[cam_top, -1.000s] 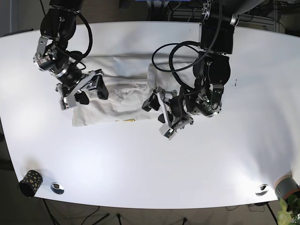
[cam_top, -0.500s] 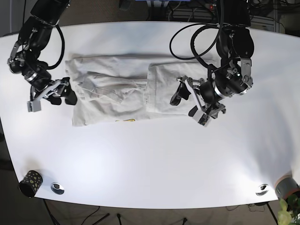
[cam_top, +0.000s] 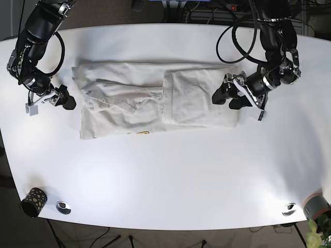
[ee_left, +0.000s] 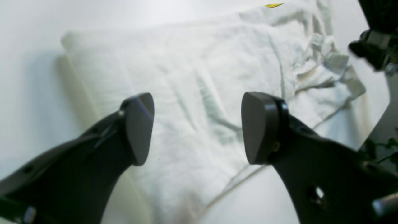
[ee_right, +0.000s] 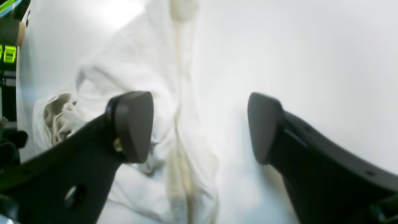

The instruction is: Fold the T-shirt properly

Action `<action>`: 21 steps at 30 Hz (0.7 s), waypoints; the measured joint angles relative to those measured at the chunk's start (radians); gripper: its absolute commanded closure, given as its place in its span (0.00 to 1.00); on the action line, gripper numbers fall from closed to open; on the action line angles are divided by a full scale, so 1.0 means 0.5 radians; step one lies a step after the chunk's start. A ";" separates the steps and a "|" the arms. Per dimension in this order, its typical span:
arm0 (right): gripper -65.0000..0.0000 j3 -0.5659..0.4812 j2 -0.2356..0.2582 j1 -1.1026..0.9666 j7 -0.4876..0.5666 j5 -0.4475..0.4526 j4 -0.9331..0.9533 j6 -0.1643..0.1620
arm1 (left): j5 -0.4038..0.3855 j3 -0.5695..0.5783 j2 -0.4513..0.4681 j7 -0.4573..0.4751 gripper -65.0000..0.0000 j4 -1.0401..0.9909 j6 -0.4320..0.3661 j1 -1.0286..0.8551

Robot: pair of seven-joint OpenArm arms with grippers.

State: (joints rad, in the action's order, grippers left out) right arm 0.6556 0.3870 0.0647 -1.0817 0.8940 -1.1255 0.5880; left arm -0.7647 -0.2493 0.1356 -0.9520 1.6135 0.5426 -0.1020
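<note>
Now the T-shirt [cam_top: 155, 101] lies spread crosswise on the white surface [cam_top: 170, 175], its right part doubled over into a neat flat panel, its left part rumpled around the collar. Both arms have drawn back off the cloth within the last second. The left gripper [cam_top: 235, 95] has retreated from the shirt's middle to the panel's outer edge, jaws wide apart and holding nothing. The right gripper [cam_top: 58, 101] has pulled clear to just beside the rumpled end, jaws likewise open and empty. One fold looks finished and released; the untidy left side probably needs gathering next.
</note>
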 measured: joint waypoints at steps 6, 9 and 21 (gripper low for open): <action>0.31 -0.002 -0.105 -0.013 0.037 0.007 0.011 0.018 | -0.119 -0.012 0.088 0.008 0.38 -0.136 -0.002 0.008; 0.31 -0.027 -0.156 -0.064 0.055 0.033 -0.038 0.024 | -0.127 -0.011 0.082 0.009 0.38 -0.193 -0.002 0.002; 0.33 -0.336 -0.375 -0.156 0.050 0.033 -0.340 0.008 | -0.124 -0.001 0.081 0.025 0.38 -0.330 -0.002 0.011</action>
State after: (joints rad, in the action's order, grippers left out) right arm 0.4873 0.1997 -0.0132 -1.0569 0.9104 -1.2953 0.5919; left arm -0.8268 -0.2497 0.1761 -0.9394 1.4483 0.5419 -0.0963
